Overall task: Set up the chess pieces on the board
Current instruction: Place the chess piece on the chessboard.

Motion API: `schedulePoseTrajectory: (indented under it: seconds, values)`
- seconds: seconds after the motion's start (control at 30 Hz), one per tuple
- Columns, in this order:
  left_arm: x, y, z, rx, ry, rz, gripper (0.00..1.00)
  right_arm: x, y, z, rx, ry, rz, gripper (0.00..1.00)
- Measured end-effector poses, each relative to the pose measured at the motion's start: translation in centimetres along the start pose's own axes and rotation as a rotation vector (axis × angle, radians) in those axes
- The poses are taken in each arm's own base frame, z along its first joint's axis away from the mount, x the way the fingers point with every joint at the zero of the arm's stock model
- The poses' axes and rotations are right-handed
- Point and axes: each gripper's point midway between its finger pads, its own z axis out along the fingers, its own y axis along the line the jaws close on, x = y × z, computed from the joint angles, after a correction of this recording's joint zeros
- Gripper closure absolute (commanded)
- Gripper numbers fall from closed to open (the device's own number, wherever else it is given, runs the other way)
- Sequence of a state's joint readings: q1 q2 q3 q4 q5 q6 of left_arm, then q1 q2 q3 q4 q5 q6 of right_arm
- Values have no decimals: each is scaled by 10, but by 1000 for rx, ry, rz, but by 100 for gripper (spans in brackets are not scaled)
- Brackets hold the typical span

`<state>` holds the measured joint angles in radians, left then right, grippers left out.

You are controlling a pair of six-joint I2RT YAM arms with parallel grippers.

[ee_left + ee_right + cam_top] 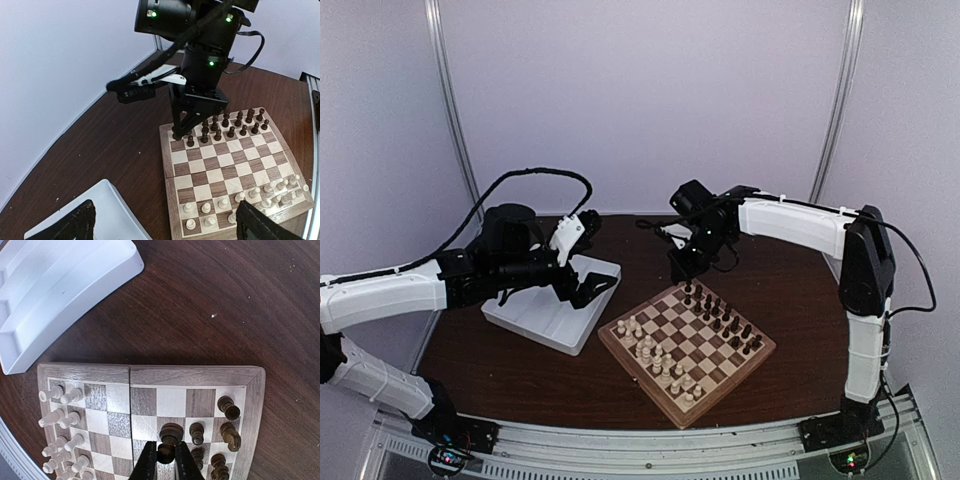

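**Right gripper pinched on a dark piece at the board's edge**

In the right wrist view, the right gripper (165, 447) sits at the bottom centre of the frame. Its two fingers are drawn in narrow, with one dark piece (165, 455) filling the gap between them and touching both. I cannot tell whether the piece's base rests on its square. Its dark round base shows just above the fingertips in the frame.

The rest of the dark chess pieces (227, 432) are clustered at the lower right, in the rows along the right rim of the board (200, 375). The cream-white pieces (60, 415) line the opposite side, at the lower left. The board lies on the dark wooden table (225, 300).

The white tray (60, 295) fills the upper left corner of that view, apart from the board.

In the left wrist view, the left gripper (167, 222) is spread wide. Its fingers (75, 225) show at the two bottom corners and grip nothing. From overhead it hangs over the tray, left of the board.
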<state>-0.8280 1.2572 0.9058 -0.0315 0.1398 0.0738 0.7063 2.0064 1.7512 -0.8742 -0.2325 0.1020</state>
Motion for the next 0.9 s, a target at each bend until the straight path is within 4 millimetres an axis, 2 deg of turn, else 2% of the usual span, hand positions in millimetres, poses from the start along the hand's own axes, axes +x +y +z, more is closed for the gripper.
schedulePoseTrajectory:
  seconds: [0.17,0.4,0.9]
  values:
    - [9,19,-7,-111,39,-63,2,4,-10,19,43,49,-14,96]
    - [18,40,-14,-226,67,-156,2,12,-20,33,79,96,-15,96]
    - [24,46,-15,-257,97,-199,2,19,-27,49,109,131,-29,93]
